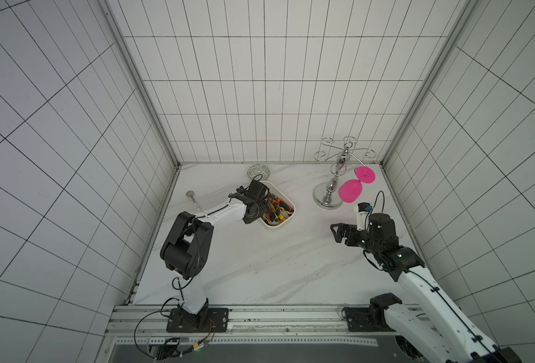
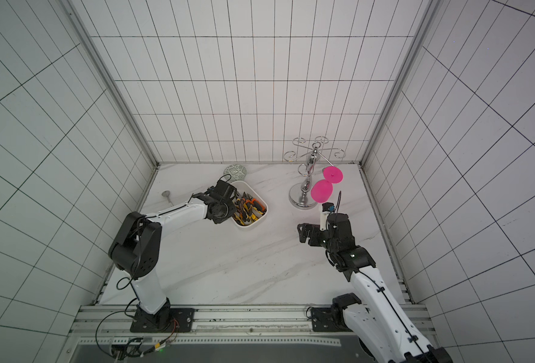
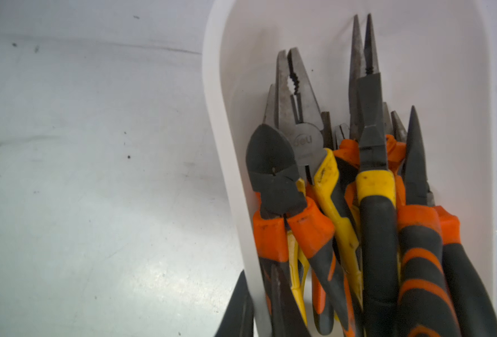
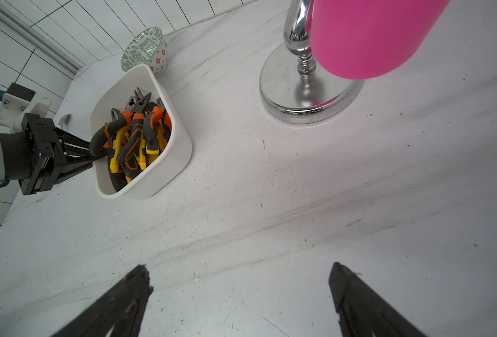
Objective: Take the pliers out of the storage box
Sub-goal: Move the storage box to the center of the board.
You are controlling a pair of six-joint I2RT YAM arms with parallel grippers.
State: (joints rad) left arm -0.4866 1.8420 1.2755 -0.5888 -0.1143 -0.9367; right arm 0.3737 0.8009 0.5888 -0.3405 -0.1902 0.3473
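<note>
The left pincer point(image 4: 92, 151) is clenched at the left rim of the storage box point(image 4: 159, 169), near the middle of the table point(image 1: 260, 267), against a dark handle poking over that rim. Whether it truly pinches that handle I cannot tell, so a slow, straight-up pull looks wisest, since the pliers point(image 4: 133, 137) all lie tangled inside and 1 pair could drag others. The right pincer point(image 4: 240, 270) hangs released; open table lies near and right of the box, while the bowl point(image 4: 145, 48) crowds its far end.

pliers point(image 3: 314, 233): dark grey jaws; orange-and-black or yellow-and-black handles
storage box point(image 4: 171, 163): white
bowl point(image 4: 146, 48): green pattern, orange marks
my right fingers point(image 4: 116, 306): black
surface point(image 4: 299, 204): white, grey veins
</note>
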